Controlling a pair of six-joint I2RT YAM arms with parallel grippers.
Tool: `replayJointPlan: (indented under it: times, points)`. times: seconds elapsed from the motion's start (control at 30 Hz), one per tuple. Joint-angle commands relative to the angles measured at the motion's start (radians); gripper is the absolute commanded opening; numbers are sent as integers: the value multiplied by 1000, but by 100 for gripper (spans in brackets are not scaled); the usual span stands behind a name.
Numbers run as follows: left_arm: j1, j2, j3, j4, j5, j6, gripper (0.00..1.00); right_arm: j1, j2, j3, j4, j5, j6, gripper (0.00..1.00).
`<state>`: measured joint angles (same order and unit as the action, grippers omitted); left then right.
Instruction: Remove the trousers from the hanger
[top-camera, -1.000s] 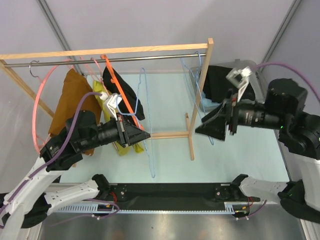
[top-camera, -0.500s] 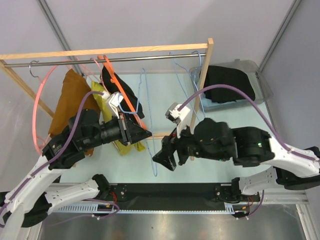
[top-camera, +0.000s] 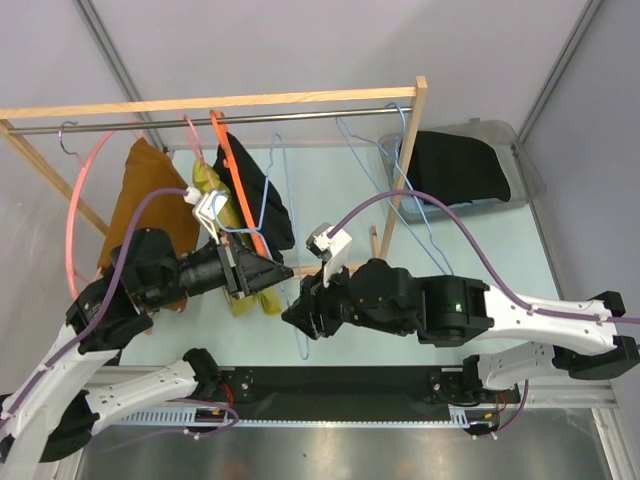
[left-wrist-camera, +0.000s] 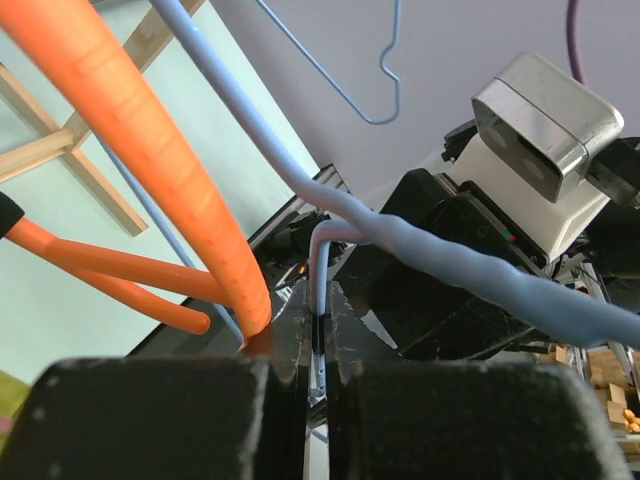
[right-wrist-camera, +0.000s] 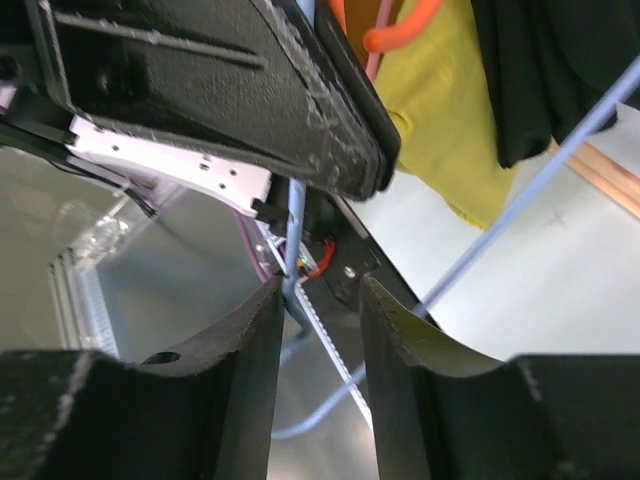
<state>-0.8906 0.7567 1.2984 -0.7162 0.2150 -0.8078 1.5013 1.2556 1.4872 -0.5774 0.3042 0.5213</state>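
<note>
Seen from above, black trousers (top-camera: 254, 176) hang on an orange hanger (top-camera: 230, 165) from the rail (top-camera: 300, 117), and a grey bin (top-camera: 527, 165) at far right holds a black garment (top-camera: 460, 165). At the left wrist, the left gripper (left-wrist-camera: 320, 335) pinches a blue hanger (left-wrist-camera: 450, 265). At the right wrist, the right gripper (right-wrist-camera: 320, 300) straddles that blue wire, jaws narrowly parted.

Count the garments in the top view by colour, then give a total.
Brown: 1, the brown garment
Yellow: 1, the yellow garment
Black: 2, the hung black trousers and the black garment in the bin
Total: 4
</note>
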Motion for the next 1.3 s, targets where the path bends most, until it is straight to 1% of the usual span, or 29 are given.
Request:
replayJointPlan:
  times: [0.0, 0.1, 0.13, 0.17, 0.23, 0.27, 0.3, 0.33, 0.4, 0.43, 0.5, 0.53, 0.63, 0.8, 0.93, 1.03, 1.27]
  points:
    - [1, -13, 2, 58, 29, -22, 1, 7, -7, -19, 161, -19, 35, 39]
    - [1, -19, 4, 58, 34, -18, 0, 5, -18, -54, 203, -1, 49, 20]
    - [2, -23, 2, 60, 32, -16, 0, 7, -36, -71, 220, 6, 71, 5]
    - [2, -31, 1, 60, 32, -13, 0, 5, -47, -88, 238, 15, 80, 0]
    - [1, -42, -11, 64, 29, -2, 2, 4, -80, -139, 293, 29, 111, 0]
    - [1, -55, -16, 67, 26, 2, 7, 4, -88, -151, 307, 44, 117, 0]
    - [2, -63, -20, 72, 24, 9, 14, 5, -100, -174, 330, 55, 123, 0]
    - [1, -74, -33, 72, 21, 13, 28, 4, -110, -182, 340, 62, 129, 0]
    - [1, -108, -47, 73, 6, 24, 37, 4, -130, -192, 349, 73, 128, 0]
    - [1, -118, -56, 73, 3, 27, 45, 5, -134, -188, 343, 78, 126, 0]
    - [2, -155, -60, 78, -11, 39, 50, 5, -134, -182, 324, 96, 123, 0]
    - [1, -164, -63, 80, -15, 42, 55, 5, -134, -177, 318, 102, 125, 0]
    - [1, -203, -59, 86, -29, 65, 61, 5, -137, -171, 307, 122, 117, 0]
    - [1, -238, -39, 86, -35, 114, 66, 4, -143, -145, 280, 168, 95, 0]
    - [2, -261, -18, 57, -68, 147, 68, 5, -148, -128, 245, 193, 88, 0]
    - [1, -290, -13, 47, -92, 171, 68, 4, -162, -127, 229, 229, 60, 0]
    - [1, -367, -22, 55, -147, 205, 68, -6, -150, -74, 225, 257, 3, 0]
